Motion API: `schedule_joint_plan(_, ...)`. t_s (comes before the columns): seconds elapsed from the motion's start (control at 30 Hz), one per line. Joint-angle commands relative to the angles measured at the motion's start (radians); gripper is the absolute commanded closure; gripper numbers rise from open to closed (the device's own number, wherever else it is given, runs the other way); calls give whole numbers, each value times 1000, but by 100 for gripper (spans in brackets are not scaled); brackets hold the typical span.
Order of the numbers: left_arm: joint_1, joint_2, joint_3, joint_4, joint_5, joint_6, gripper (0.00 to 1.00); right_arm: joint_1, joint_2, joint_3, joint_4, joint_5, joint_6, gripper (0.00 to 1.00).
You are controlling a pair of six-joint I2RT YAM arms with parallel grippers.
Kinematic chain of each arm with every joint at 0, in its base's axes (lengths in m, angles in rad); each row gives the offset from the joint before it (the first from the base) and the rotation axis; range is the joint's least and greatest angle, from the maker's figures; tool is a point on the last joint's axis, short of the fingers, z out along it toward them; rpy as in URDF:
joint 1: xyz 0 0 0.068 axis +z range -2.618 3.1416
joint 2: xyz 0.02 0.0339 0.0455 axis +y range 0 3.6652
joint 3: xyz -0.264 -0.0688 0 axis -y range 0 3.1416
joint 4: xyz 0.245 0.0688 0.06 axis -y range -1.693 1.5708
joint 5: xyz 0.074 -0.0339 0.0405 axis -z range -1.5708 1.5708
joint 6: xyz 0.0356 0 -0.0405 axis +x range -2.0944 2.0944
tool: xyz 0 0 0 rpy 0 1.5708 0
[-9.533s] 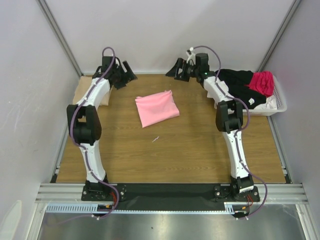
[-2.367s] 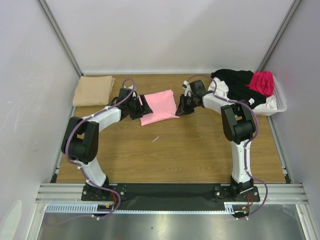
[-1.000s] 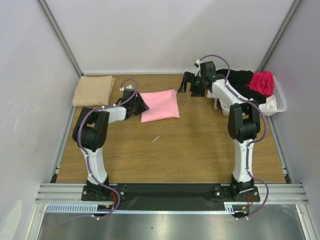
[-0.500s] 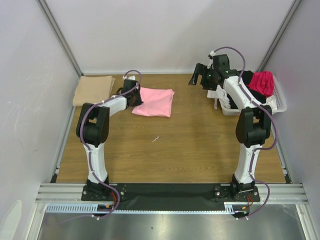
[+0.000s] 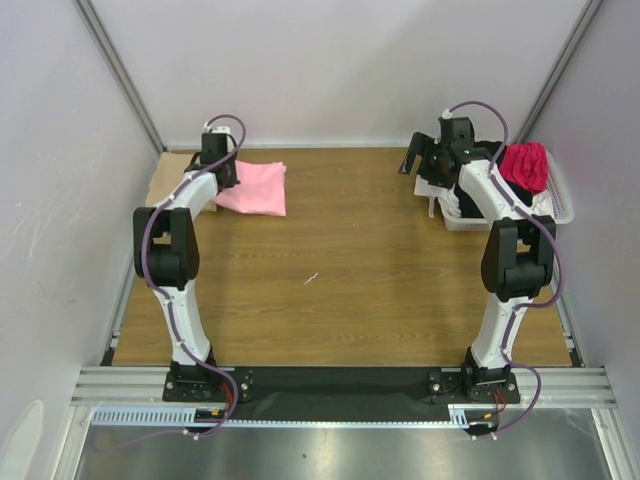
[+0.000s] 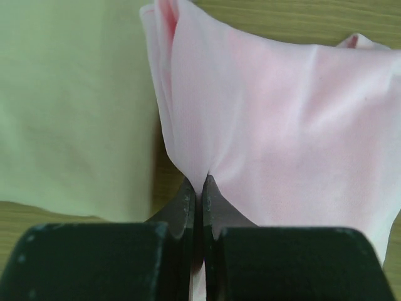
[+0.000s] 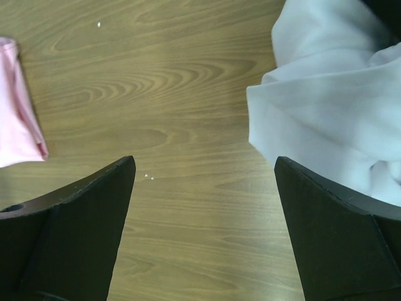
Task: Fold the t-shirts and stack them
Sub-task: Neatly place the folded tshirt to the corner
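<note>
Top view: grips pink t-shirt [image 5: 255, 188] w/ left gripper [image 5: 218, 170], upper left, just beside tan t-shirt [image 5: 160, 182]; holds right gripper [image 5: 420, 160] wide open, empty, upper right, nr white basket [image 5: 556, 214].
Left wrist: pinches pink t-shirt edge, btm ctr, jaws closed on it.
Right wrist: spreads jaws wide over table [image 7: 188, 94]; white t-shirt [image 7: 326, 106] at right.

The wide middle of the surface [image 5: 330, 300] is lying open between the left arm [image 5: 165, 245] and the right arm [image 5: 515, 260], giving free passage from near edge to far wall. In the far left corner the pink shirt [image 5: 258, 188] and the tan shirt [image 6: 75, 106] are sitting just beside each other (a sliver of wood showing between them), crowding that corner. The white basket [image 5: 563, 213], heaped with clothes, is blocking the far right corner.
</note>
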Motion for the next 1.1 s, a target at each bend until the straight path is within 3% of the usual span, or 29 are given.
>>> schedule_joint_plan(0.0, 42, -32, 99, -10, -64, 148, 100, -4, -64, -32, 85, 40, 23, 0)
schedule_joint_plan(0.23, 139, -12, 183, -7, 57, 168, 100, -6, -46, -20, 107, 40, 17, 0)
schedule_joint_plan(0.53, 197, 5, 256, -17, 79, 182, 100, -6, -20, 0, 95, 54, 25, 0)
schedule_joint_plan(0.7, 234, -4, 272, -12, 165, 162, 100, -6, -8, -4, 92, 54, 40, 0)
schedule_joint_plan(0.9, 234, -49, 259, 8, 297, 117, 100, -6, 3, -17, 102, 46, 60, 0)
schedule_joint_plan(1.07, 228, -87, 239, 16, 323, 71, 100, -4, 0, -38, 110, 43, 66, 0)
